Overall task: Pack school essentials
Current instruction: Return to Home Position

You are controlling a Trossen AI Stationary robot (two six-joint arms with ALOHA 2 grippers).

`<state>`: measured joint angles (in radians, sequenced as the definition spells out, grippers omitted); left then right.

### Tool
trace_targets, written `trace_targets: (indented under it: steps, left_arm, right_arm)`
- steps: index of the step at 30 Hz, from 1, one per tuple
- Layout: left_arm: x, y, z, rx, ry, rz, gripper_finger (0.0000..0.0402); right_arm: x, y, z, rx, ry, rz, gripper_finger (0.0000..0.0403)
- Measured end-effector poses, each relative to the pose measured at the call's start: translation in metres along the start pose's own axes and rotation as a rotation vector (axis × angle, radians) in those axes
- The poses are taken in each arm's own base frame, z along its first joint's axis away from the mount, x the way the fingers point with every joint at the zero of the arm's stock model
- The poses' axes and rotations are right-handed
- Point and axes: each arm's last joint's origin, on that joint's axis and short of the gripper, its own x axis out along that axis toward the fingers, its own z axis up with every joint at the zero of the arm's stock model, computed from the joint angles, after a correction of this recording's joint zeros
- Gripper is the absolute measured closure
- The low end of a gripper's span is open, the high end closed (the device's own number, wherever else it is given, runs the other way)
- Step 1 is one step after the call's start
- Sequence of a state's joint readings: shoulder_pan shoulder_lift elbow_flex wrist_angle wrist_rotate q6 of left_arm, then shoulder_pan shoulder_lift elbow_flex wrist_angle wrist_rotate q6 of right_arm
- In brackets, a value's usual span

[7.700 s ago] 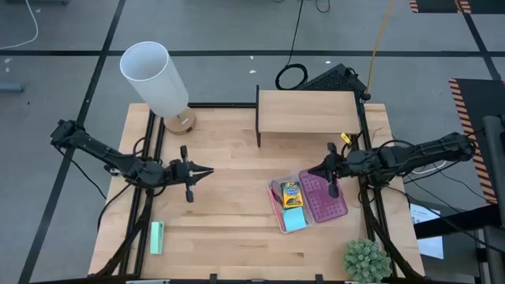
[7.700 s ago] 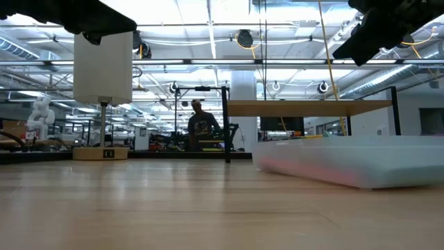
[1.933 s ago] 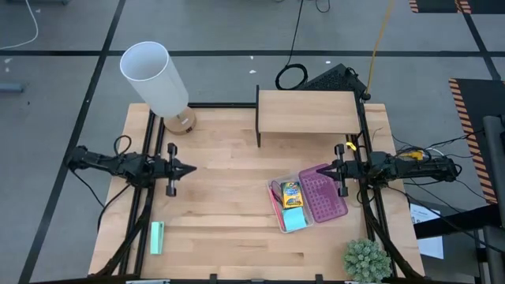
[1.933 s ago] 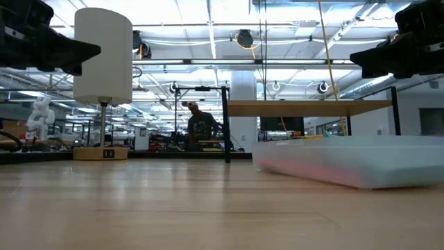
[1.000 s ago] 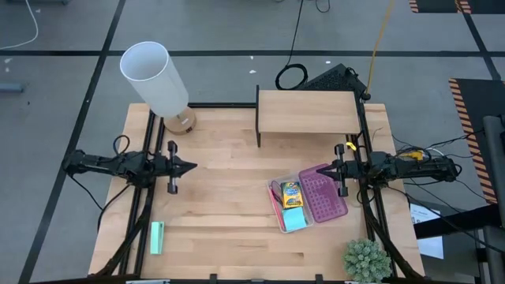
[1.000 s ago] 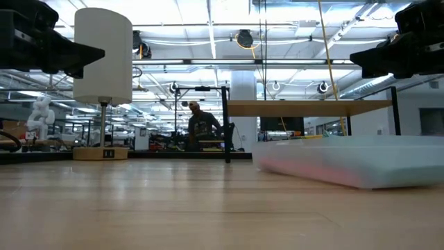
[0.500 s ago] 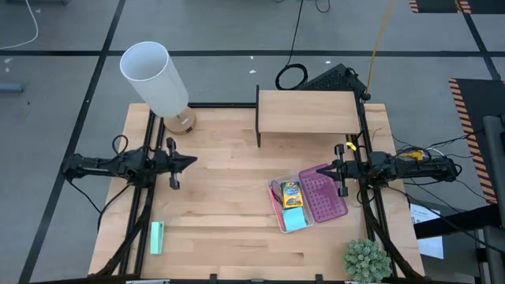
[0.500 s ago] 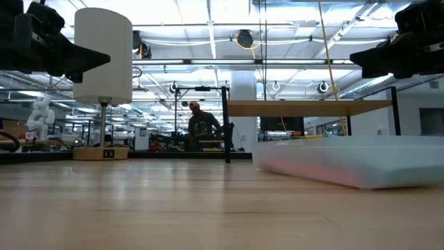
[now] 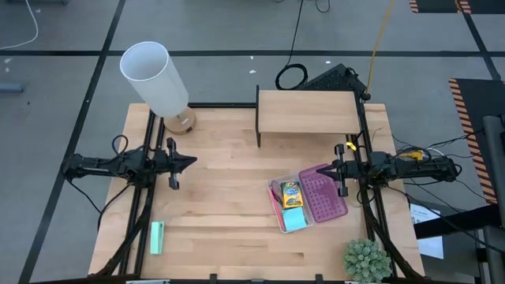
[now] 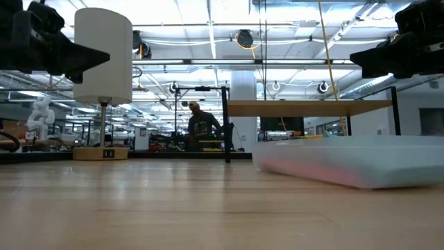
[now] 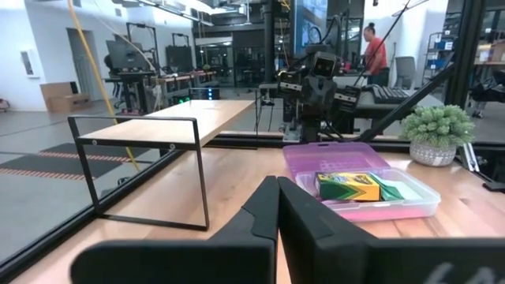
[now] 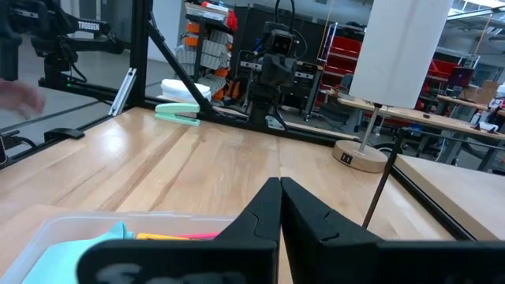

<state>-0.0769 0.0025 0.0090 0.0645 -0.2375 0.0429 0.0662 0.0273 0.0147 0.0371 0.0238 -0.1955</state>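
Note:
A clear plastic box [image 9: 282,222] lies open on the table's right half, its purple lid [image 9: 325,197] flat beside it. Inside lie a yellow crayon box [image 9: 291,192], a light-blue note pad [image 9: 293,219] and a pink pen [image 9: 276,203]. My right gripper [image 9: 325,168] hovers shut just past the lid's far edge; its wrist view shows the shut fingers [image 12: 280,207] above the box [image 12: 47,237]. My left gripper [image 9: 193,160] hovers shut over the table's left half, pointing toward the box [image 11: 359,189], far from it.
A lamp with a white shade [image 9: 154,77] stands at the far left. A wooden shelf [image 9: 308,113] stands at the far middle, a potted plant [image 9: 367,260] at the near right corner. A mint-green object [image 9: 156,237] lies near the left front. A person [image 10: 200,125] stands in the room behind.
My left gripper has shifted a little toward the table's far edge, staying shut. The box and its contents lie as before.

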Motion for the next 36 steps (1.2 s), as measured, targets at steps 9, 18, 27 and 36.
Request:
trace_targets:
  steps: [9,18,27,36]
  left_arm:
    - [0.0000,0.0000,0.0011,-0.003,-0.011,0.000,0.0381]
    - [0.0000,0.0001,0.0013,-0.003,-0.012,0.001,0.0365]
    - [0.0000,0.0001,0.0014,-0.002,-0.013,0.001,0.0364]
    - [0.0000,0.0001,0.0014,-0.002,-0.013,0.001,0.0364]
  right_arm:
    - [0.0000,0.0000,0.0000,0.000,0.000,0.000,0.0403]
    - [0.0000,0.0000,0.0000,0.000,0.000,0.000,0.0403]
    - [0.0000,0.0000,0.0000,0.000,0.000,0.000,0.0403]
    - [0.0000,0.0000,0.0000,0.000,0.000,0.000,0.0403]
